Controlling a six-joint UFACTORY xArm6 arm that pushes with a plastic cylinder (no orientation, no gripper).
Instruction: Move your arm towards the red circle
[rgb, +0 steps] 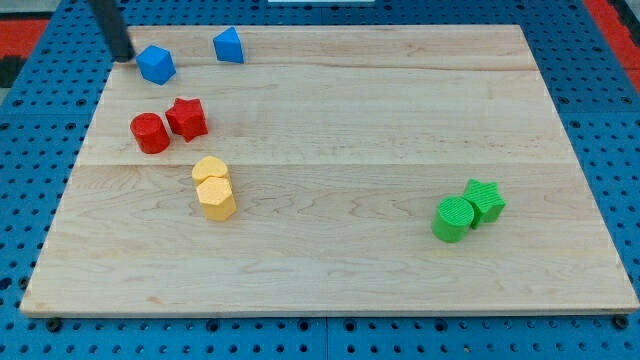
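The red circle (150, 133) sits on the wooden board at the view's left, touching a red star (187, 118) on its right. My tip (122, 56) is near the board's top left corner, just left of a blue block (156, 64). It stands above and slightly left of the red circle, well apart from it.
A second blue block (229, 46) lies at the top edge. Two yellow blocks (213, 187) touch each other below the red pair. A green circle (452, 220) and green star (485, 200) sit together at the right. The board (350, 120) lies on a blue pegboard.
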